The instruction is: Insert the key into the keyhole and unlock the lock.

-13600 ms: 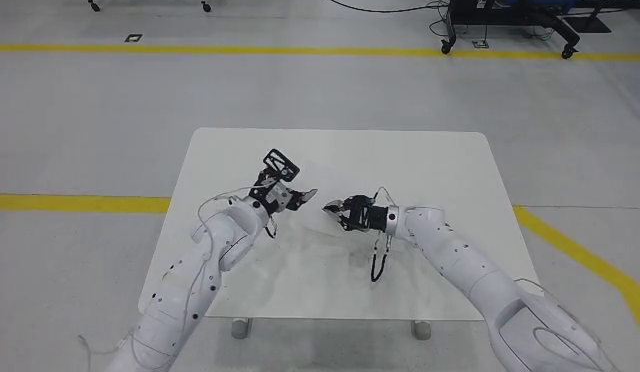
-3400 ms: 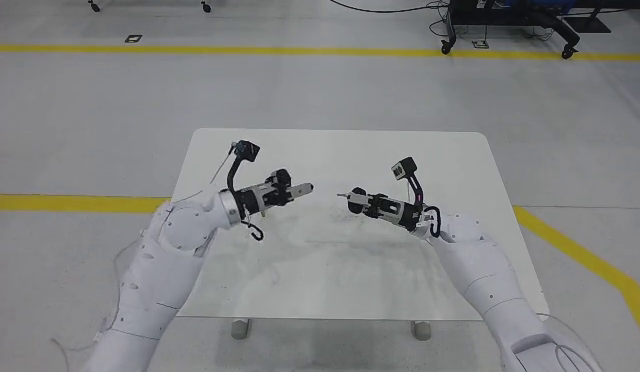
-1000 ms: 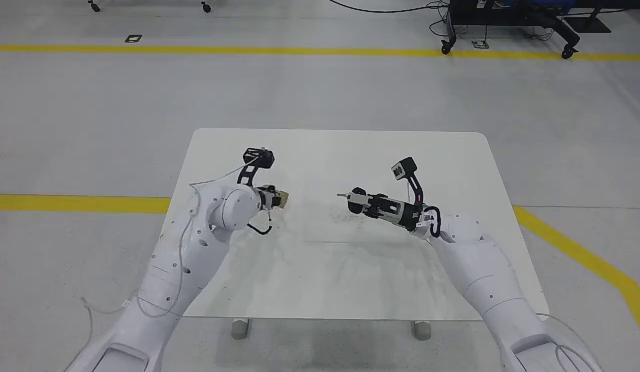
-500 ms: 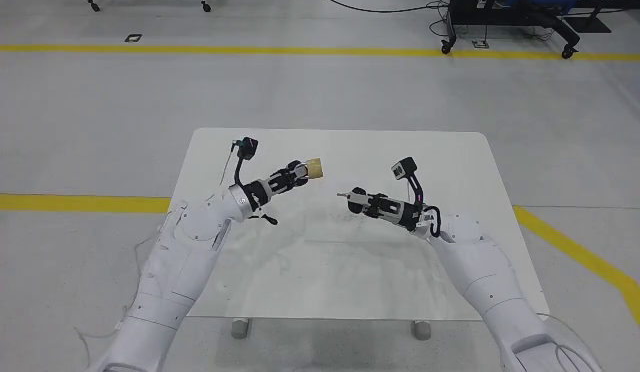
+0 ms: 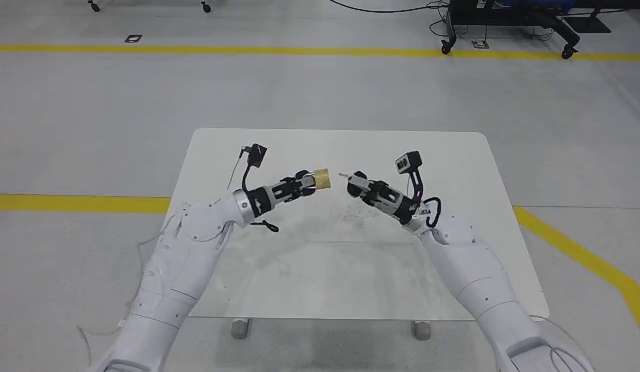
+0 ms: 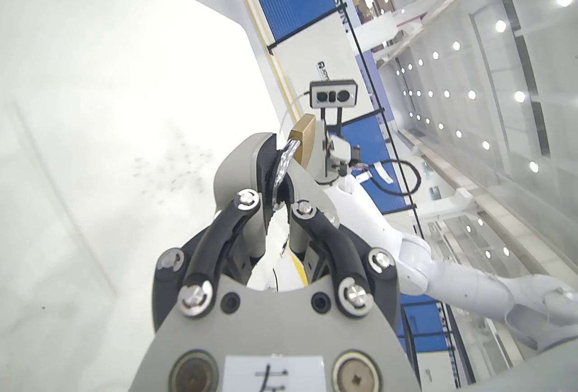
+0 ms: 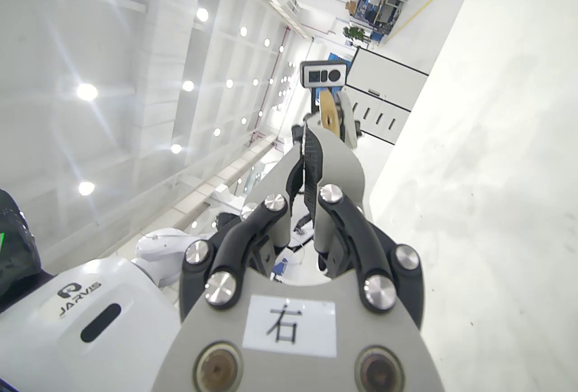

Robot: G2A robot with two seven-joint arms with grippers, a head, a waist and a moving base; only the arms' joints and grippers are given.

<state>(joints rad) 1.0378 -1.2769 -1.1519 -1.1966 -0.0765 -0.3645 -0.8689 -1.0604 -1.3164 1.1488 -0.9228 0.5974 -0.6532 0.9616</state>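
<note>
L fingers clamp lock; R fingers pinch key, tip just beside lock, above table.

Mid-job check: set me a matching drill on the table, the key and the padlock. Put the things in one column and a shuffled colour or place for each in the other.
Things:
1. table
2. key
3. padlock

Descriptions:
A. brass body, clamped by its shackle in the left gripper
B. white, lying below both held things
C. thin, pinched in the right gripper

Pairs: 1-B, 2-C, 3-A
</note>
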